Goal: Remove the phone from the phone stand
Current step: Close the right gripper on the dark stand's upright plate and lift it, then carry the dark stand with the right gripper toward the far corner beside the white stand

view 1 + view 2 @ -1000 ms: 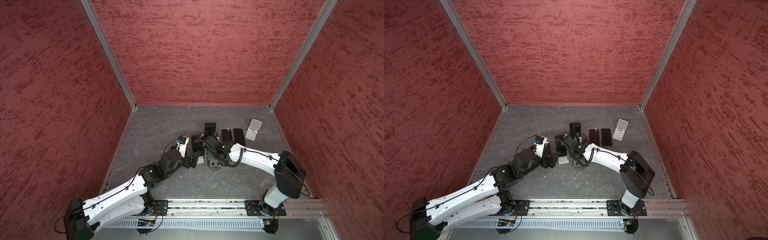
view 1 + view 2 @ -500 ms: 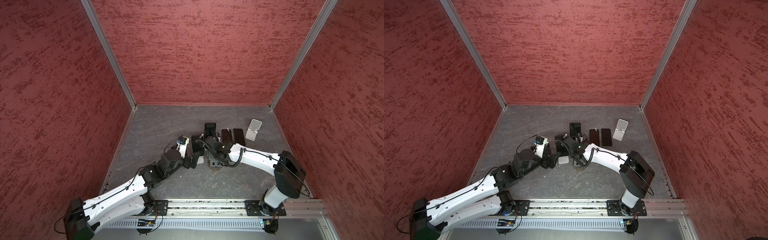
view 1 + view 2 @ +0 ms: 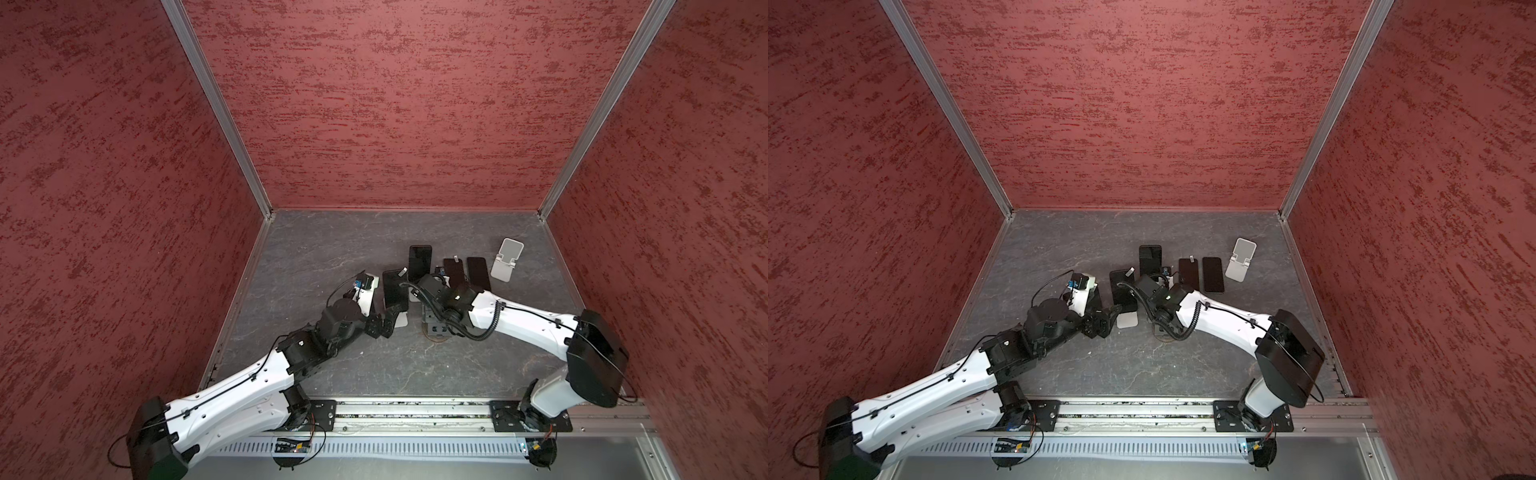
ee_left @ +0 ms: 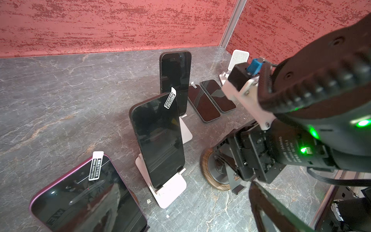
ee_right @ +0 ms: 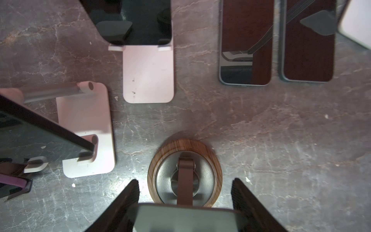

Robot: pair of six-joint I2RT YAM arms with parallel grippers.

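The phone (image 5: 186, 219) shows as a grey slab at the near edge of the right wrist view. It stands on the phone stand (image 5: 217, 172), a round wooden base with a metal centre and a brown arm. My right gripper (image 5: 185, 181) is shut on the phone, one dark finger against each side. In both top views that gripper hangs over the stand (image 3: 436, 337) and hides the phone. My left gripper (image 3: 390, 320) is open beside a pink stand. Both of its fingers (image 4: 267, 204) show in the left wrist view, with nothing in their grip.
A dark phone (image 4: 158, 140) leans on a pink stand (image 4: 172, 190), and another phone (image 4: 175, 80) stands behind it. Two phones (image 4: 203, 104) lie flat near an empty white stand (image 4: 239, 60). A purple phone (image 4: 86, 200) is close to the left wrist camera.
My right gripper's fingers have closed in on the phone. My left arm stays about where it was; my right arm has moved a little to the right.
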